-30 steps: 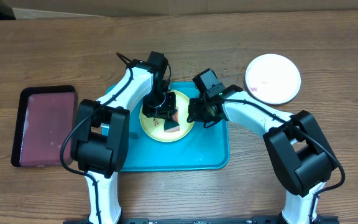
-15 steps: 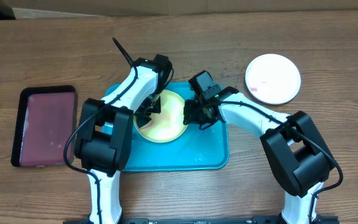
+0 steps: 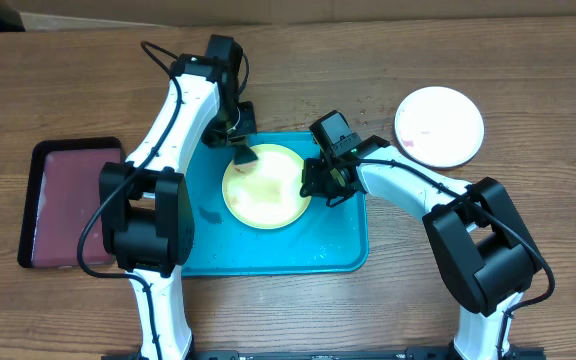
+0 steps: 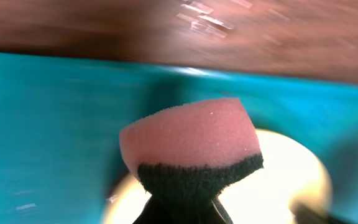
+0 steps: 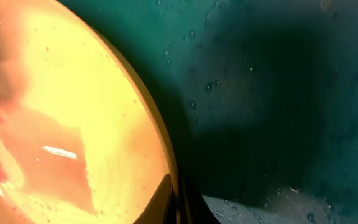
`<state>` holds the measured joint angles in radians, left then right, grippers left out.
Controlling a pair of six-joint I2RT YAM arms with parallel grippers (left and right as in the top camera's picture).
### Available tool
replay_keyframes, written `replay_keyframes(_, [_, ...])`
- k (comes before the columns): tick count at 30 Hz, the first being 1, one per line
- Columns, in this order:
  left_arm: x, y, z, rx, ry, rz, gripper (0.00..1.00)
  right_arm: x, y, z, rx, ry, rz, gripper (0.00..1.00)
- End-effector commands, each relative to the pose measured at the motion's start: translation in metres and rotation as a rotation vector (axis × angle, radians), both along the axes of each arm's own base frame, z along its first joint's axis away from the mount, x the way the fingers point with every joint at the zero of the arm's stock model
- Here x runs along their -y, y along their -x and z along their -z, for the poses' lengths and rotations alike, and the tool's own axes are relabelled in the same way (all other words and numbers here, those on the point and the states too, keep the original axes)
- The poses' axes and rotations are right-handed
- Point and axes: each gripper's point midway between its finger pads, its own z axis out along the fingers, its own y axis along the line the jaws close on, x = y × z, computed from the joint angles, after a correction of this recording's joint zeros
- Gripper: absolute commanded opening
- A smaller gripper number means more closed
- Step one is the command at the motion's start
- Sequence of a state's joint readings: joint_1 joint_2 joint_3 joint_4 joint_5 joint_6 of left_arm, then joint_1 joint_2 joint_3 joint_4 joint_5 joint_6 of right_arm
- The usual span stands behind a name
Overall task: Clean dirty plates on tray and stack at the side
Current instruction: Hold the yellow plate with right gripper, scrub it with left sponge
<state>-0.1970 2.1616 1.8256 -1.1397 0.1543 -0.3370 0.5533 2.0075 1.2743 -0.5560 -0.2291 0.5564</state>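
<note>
Overhead, what changed: a second ago the left arm pressed its sponge on the middle of the yellow-green plate. It has since swept off to the plate's far-left rim, by the far edge of the teal tray. The right arm has stayed at the plate's right rim.
Overhead, meaning for the task: the wiping stroke on this plate looks finished or paused. If the plate is clean, stacking would likely come next.
Overhead, layout: the yellow-green plate lies flat in the middle of the tray. A white plate sits on the wooden surface, well apart to the right. A maroon tray lies beside the teal tray on the left. No light blue plate is in view.
Left wrist, jaws: pressed together, pinching the dark scouring layer of the pink sponge.
Left wrist, plate: the picture is blurred with motion. The pale plate shows beyond the sponge, with teal tray and wood above it. I cannot tell whether sponge and plate touch.
Right wrist, jaws: closed, pinching the plate's rim at the bottom of the frame.
Right wrist, plate: it fills the left side, shiny and wet, with a pinkish blur that may be a smear or a reflection. The wet tray fills the right side.
</note>
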Motion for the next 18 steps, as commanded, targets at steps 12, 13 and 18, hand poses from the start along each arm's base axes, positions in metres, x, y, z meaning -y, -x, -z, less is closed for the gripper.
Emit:
replay_keyframes(12, [0.000,0.050,0.066,-0.083,-0.129,0.075,0.04,0.009,-0.005,0.009,0.017,0.044,0.018,0.04])
replay_keyframes(13, [-0.013,0.050,0.074,-0.071,-0.196,0.041,0.04,0.009,-0.005,0.009,0.015,0.045,0.018,0.04])
replay_keyframes(18, [-0.081,0.059,0.083,-0.055,-0.501,-0.118,0.04,0.014,0.002,0.012,-0.014,0.068,0.018,0.04])
